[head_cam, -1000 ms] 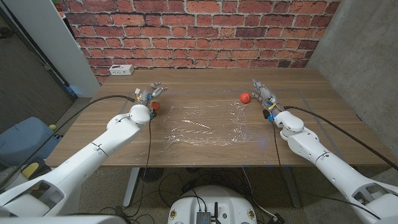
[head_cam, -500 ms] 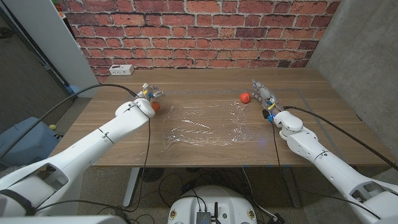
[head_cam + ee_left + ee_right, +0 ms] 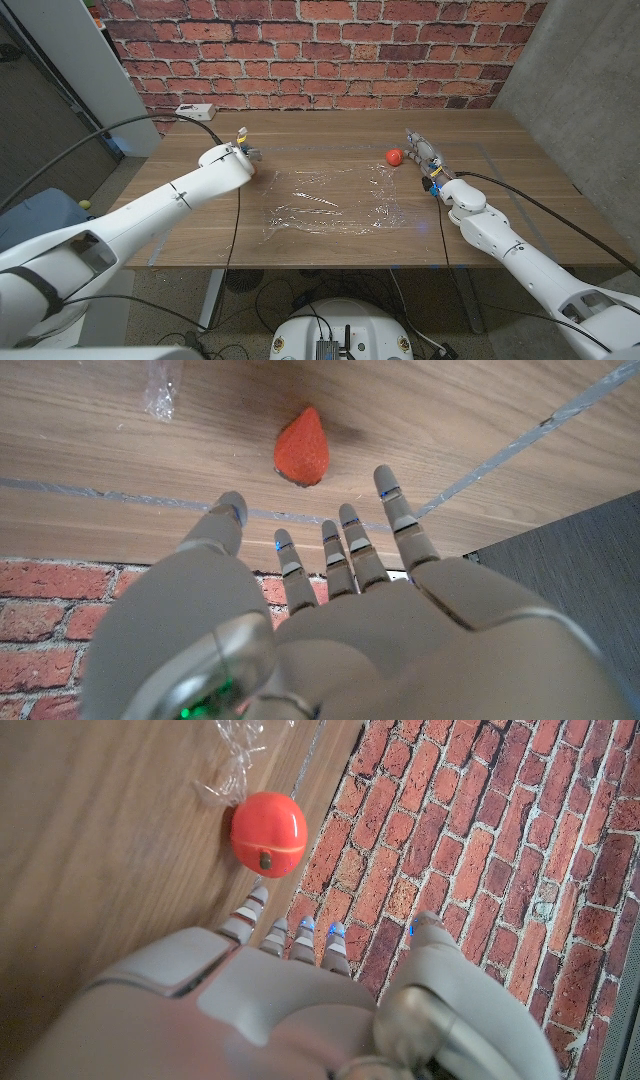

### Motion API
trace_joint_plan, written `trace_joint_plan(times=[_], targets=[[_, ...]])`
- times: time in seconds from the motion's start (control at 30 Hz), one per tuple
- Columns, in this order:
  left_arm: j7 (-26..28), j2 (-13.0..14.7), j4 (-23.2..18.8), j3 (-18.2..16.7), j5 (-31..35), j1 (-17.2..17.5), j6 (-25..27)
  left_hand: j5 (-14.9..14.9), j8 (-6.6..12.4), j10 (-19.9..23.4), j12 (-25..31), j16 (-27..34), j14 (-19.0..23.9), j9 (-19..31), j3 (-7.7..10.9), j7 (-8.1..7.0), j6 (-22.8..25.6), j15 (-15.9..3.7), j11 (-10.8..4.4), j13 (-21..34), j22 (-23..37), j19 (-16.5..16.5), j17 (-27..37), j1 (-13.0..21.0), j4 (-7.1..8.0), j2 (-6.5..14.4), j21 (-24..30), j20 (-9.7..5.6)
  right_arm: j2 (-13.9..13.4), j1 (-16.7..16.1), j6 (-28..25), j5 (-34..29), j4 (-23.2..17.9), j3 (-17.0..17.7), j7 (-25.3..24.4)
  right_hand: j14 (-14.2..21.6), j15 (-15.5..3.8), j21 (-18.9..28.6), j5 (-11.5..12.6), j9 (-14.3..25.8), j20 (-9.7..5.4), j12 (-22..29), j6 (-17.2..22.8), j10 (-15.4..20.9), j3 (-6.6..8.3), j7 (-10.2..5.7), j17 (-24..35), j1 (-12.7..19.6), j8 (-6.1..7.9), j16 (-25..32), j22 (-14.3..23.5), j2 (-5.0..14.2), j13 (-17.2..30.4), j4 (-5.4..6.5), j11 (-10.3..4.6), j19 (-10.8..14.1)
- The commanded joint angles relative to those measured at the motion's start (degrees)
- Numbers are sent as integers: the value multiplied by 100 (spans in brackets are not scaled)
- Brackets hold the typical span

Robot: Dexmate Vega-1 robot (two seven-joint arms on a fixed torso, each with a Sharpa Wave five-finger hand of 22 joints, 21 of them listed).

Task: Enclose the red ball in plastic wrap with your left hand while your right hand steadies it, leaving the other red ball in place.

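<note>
As the left hand [image 3: 330, 620] is swinging over its red ball [image 3: 302, 446], fingers spread and empty, the plastic wrap [image 3: 330, 197] is lying untouched mid-table; the right hand [image 3: 428, 160] is waiting open beside the red ball [image 3: 395, 156].

My left arm [image 3: 150, 205] reached fwd & inward across the table's left side, wrist turned over, left hand [image 3: 238, 156] at the far end w/ fingers [image 3: 395, 520] stretched out, slightly apart, holding nothing. My right arm [image 3: 510, 245] lay extended along the right side. Right hand [image 3: 428, 158] stood on edge, fingers [image 3: 262, 900] straight, pointing away from me, close together, nothing in them.
</note>
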Motion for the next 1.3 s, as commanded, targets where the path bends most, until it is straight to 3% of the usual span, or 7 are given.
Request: trace_joint_plan(times=[0.03,0.3,0.5,0.6,0.87,0.97,1.3], targets=[[-358,1,275,914,-267,-973,878,-27,34,91,55,62,51,32,-22,21,94,4,-20,16,10,117,24,106,-2,21,43,-43,75,32,73,114,172,40,79,30,9,13,1,5,-55,10,21,49,-11,-24,17,-17,8,28,32,4,14,-29,-20,25],[296,-54,689,1758,-1097,-1678,878,-30,38,215,85,111,132,34,-34,35,208,-54,-35,21,10,220,46,203,-3,78,73,-89,82,31,95,113,204,49,60,44,13,16,-2,6,-60,10,18,74,-16,-19,22,-37,5,33,32,10,17,-22,-17,41],[1599,-246,1270,2866,-2700,-2598,878,-35,29,304,101,161,213,35,-47,40,296,-96,-70,27,10,339,64,316,-13,128,111,-170,110,13,108,160,251,77,41,55,16,18,-5,6,-66,10,22,94,-23,-20,26,-55,5,36,32,6,18,-17,-8,53],[1891,-419,1600,3245,-3149,-2903,878,-37,15,315,98,182,248,36,-57,31,300,-118,-81,29,11,405,71,350,-12,142,134,-201,109,7,135,154,279,77,47,64,21,21,-6,6,-67,10,29,103,-26,-15,28,-64,7,40,32,5,19,-14,-5,63],[1272,-800,2150,3874,-3013,-3343,878,-33,-12,335,88,213,291,37,-55,39,323,-146,-77,33,10,516,80,493,-44,180,172,-250,153,33,197,174,400,77,89,82,16,24,-9,7,-71,12,51,131,-31,-9,30,-80,14,44,31,4,21,-11,5,80],[1346,-920,2313,4099,-3163,-3473,878,-33,-23,330,74,208,292,38,-56,36,343,-170,-80,33,10,598,69,616,-93,139,201,-263,168,43,208,184,433,78,99,90,27,25,-9,7,-72,9,57,135,-31,-6,30,-82,15,45,31,4,21,-13,18,85],[842,-1312,2844,4345,-2553,-3449,878,-40,-17,454,95,292,459,41,-101,5,485,-229,-110,37,10,769,79,833,-81,106,264,-327,204,80,237,198,521,81,114,122,36,27,-10,9,-71,6,72,159,-32,-1,29,-91,17,51,31,5,24,-16,33,104]])
